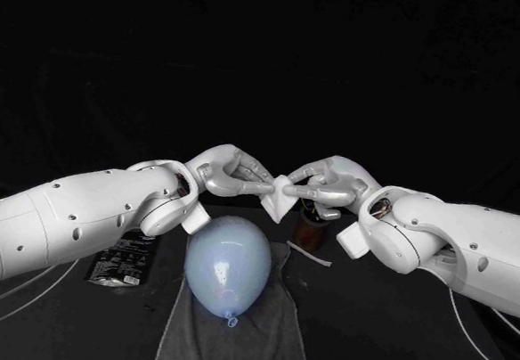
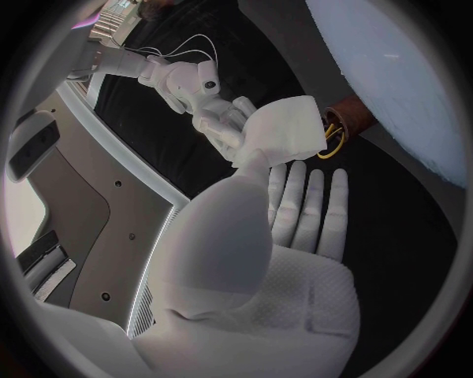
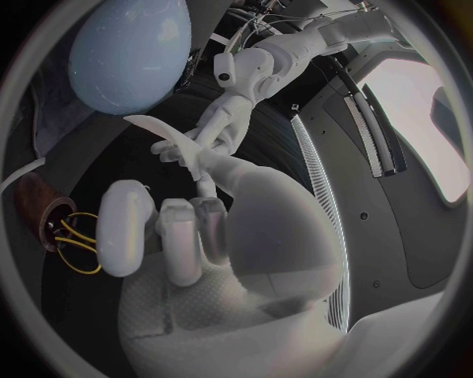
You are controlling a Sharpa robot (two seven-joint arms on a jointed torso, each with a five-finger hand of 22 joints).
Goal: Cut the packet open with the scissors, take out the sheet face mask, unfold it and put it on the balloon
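Note:
Both hands meet above the table's middle, with a folded white sheet mask (image 1: 279, 193) between them. My left hand (image 1: 226, 172) is still part open around its left edge and my right hand (image 1: 330, 182) holds its right edge. The mask (image 2: 287, 132) appears as a thick folded wad in the left wrist view, with my right hand (image 2: 210, 108) behind it. In the right wrist view, the mask (image 3: 158, 128) is a thin sliver between my left hand (image 3: 235, 101) and my right hand (image 3: 197, 228). Below the hands, a pale blue balloon (image 1: 230, 261) lies on a grey towel (image 1: 238, 343). The scissors' yellow handles (image 2: 335, 135) stick out of a brown holder (image 1: 312, 230).
The black packet (image 1: 121, 261) lies flat on the table left of the towel, under my left forearm. A thin white strip (image 1: 308, 255) lies by the towel's far right corner. The brown holder stands just behind the balloon, below my right hand.

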